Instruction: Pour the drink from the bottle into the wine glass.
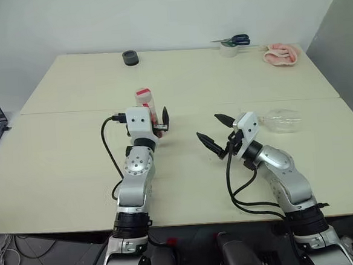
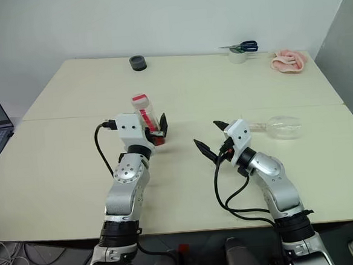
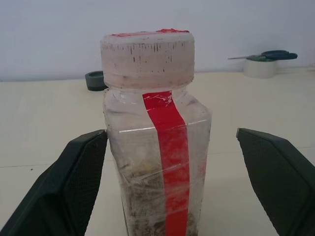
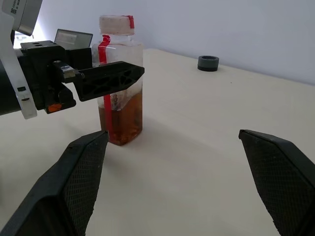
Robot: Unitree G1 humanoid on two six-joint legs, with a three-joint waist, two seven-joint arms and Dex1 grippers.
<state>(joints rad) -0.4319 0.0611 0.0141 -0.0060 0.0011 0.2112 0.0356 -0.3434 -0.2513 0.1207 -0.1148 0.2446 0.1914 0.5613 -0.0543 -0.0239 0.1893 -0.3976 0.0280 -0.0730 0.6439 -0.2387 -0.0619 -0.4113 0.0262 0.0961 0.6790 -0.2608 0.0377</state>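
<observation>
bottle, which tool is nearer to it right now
Left. The left tool is open with its fingers either side of the upright bottle, not yet closed on it. The right tool, also open, hovers off to the bottle's right, well apart from it.

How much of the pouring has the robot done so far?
None yet. The bottle stands upright on the table, cap on, with the drink inside. The left gripper is open around the bottle but hasn't squeezed it. The right gripper is open and holds nothing. The wine glass lies on its side. Grabbing, uncapping and pouring remain.
</observation>
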